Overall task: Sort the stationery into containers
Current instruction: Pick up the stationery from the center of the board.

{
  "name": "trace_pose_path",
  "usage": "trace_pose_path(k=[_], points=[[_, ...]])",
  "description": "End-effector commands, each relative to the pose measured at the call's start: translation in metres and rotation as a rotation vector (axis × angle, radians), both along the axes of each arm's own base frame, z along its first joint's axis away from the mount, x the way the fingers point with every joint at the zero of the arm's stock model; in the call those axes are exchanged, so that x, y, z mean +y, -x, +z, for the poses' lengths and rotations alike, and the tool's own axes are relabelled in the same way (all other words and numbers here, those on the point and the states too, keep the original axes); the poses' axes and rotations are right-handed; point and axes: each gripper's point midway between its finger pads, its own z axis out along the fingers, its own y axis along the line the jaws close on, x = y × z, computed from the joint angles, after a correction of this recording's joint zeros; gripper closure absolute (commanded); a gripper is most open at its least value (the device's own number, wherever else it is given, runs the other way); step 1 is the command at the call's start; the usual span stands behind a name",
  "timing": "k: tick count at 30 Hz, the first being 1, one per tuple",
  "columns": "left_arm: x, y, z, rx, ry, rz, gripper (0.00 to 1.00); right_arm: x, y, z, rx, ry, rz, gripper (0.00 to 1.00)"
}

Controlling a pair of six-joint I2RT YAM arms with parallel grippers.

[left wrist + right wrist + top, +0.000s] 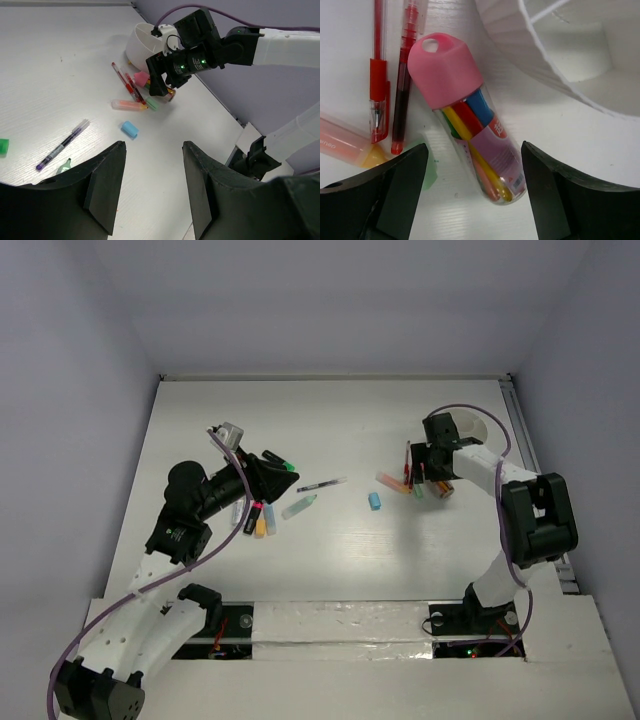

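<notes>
The stationery tube (pixel 470 125), pink-capped, is straddled but not pinched by the spread right gripper (pixel 472 150). Two red pens (pixel 380 75) are seen just left of it, and the white cup (pixel 560 55) just beyond, at far right. The left gripper (pixel 152 150) is held spread and empty at near left. An eraser (pixel 129 128) lies between the arms.

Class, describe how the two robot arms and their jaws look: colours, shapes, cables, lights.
Both the left arm and the right arm have white links joined by chunky black joint housings. A purple cable loops loosely along each. The jaws are matt black, broad and flat-faced. Small green lights glow on the right arm's black wrist.
</notes>
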Motion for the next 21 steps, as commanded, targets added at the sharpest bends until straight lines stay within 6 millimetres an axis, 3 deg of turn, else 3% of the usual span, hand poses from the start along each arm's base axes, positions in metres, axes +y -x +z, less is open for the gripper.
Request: trace_pose_path(k=[1,6,11,14,18,21], points=[[0.0,0.001,0.029,-0.095,0.019,-0.006,0.54,0.002,-0.016,0.008,-0.022,0.025,0.022,0.2],[0.002,-0.001,0.029,-0.096,0.018,0.002,0.54,0.004,-0.016,0.0,-0.004,0.016,0.031,0.31],[0.002,-0.001,0.028,-0.097,0.02,0.002,0.54,0.002,-0.013,-0.006,0.02,0.032,0.034,0.33],[0.002,0.0,0.028,-0.096,0.022,0.0,0.54,-0.002,-0.012,-0.011,0.039,0.058,0.024,0.4],[0.002,-0.001,0.028,-0.092,0.026,0.0,0.54,-0.002,-0.014,-0.001,0.007,0.05,0.022,0.61],[0.0,0.0,0.027,-0.085,0.033,-0.013,0.52,-0.001,-0.016,0.011,-0.035,0.039,0.025,0.69]])
